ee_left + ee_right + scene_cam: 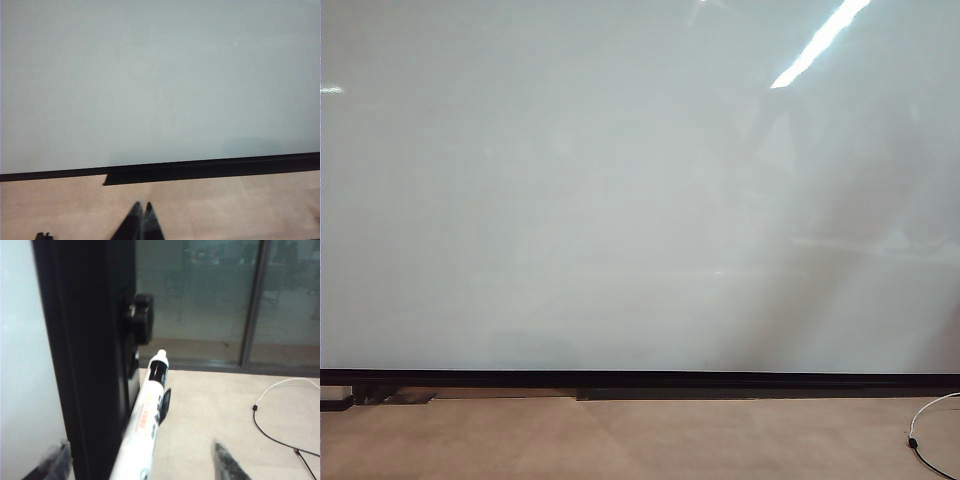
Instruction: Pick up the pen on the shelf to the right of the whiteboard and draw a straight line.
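Left gripper (141,210), fingertips pressed together and empty, idles before the unmarked whiteboard (160,80); right gripper (142,462), jaws spread wide, straddles the pen (145,425) by the board's black frame (85,350), ungrasped; closing squarely on the barrel comes next.

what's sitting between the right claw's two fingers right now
In the right wrist view the pen lies between the open fingers of the right claw, nearer the finger beside the whiteboard. The fingers stand clear of it, not gripping.

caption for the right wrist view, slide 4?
Open right gripper approaching the pen beside the whiteboard's black frame.
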Available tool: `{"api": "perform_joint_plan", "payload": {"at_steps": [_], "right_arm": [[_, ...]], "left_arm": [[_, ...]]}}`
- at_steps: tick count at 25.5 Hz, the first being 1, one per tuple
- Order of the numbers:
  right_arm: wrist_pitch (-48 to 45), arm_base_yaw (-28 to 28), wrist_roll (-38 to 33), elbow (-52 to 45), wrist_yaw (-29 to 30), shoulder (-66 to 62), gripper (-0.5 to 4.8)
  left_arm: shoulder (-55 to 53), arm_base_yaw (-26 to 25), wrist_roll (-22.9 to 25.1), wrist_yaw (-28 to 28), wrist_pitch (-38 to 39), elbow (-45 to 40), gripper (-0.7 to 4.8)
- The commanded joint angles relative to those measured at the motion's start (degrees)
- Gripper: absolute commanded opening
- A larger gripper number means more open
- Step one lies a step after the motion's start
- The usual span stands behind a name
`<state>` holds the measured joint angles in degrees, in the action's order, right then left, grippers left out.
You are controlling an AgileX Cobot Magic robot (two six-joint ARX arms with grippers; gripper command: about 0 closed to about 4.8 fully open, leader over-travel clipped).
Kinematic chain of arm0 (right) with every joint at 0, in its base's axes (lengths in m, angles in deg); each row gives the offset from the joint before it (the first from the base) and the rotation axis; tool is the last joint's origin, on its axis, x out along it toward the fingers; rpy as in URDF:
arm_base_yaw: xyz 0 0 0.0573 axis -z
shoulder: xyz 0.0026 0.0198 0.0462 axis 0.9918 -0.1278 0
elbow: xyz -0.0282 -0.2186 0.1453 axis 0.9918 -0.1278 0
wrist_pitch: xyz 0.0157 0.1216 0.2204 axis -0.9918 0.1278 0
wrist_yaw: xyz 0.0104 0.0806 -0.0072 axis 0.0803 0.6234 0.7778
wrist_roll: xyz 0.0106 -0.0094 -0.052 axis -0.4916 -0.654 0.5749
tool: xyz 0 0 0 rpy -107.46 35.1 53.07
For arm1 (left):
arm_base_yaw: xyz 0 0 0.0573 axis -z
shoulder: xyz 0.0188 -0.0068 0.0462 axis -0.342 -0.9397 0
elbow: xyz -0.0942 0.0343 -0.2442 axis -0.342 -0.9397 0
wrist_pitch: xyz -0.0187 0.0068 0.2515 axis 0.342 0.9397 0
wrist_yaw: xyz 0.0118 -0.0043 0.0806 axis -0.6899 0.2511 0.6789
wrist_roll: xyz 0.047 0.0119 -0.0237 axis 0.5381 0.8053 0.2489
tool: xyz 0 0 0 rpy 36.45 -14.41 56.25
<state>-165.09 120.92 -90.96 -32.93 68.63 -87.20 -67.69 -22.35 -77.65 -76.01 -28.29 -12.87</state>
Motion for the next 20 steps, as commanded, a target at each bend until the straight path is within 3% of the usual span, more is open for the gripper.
{"api": "perform_joint_plan", "payload": {"at_steps": [1,15,18,20], "right_arm": [[-0.98,0.09,-1.51,1.01,0.17,0.22,3.12],[-0.55,-0.09,-5.2,1.84,0.76,0.22,3.03],[-0.48,-0.11,-6.16,1.79,1.84,0.22,2.61],[-0.5,-0.11,-6.16,1.79,1.84,0.22,2.61]], "left_arm": [[0.0,0.04,0.2,-1.33,-0.07,0.2,-0.05],[0.0,0.04,0.22,-2.43,0.33,0.22,-0.05],[0.0,0.04,0.22,-2.43,0.33,0.2,-0.05],[0.0,0.04,0.24,-2.4,0.33,0.22,-0.05]]}}
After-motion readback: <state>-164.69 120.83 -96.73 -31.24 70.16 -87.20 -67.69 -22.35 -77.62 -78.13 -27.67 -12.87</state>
